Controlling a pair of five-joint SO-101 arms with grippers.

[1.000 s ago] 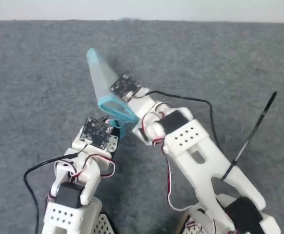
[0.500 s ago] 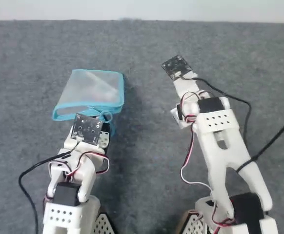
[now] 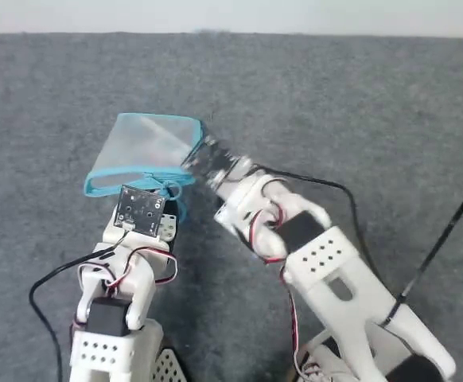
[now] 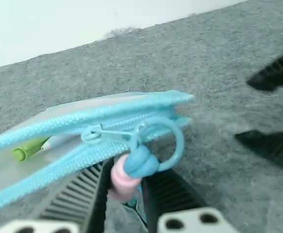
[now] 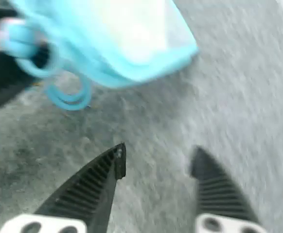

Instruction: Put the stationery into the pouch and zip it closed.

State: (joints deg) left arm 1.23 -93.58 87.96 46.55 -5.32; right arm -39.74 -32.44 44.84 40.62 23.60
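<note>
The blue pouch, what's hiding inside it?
Through the pouch's open mouth, a green pen tip and something white beside it show. The rest of the inside is hidden by the cloudy wall.

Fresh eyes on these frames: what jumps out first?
The translucent blue pouch stands out at mid-table, just ahead of the left arm. The left gripper is shut on its knotted pull cord, and a green pen shows inside the pouch. The right gripper hangs open just beside the pouch's corner.
</note>
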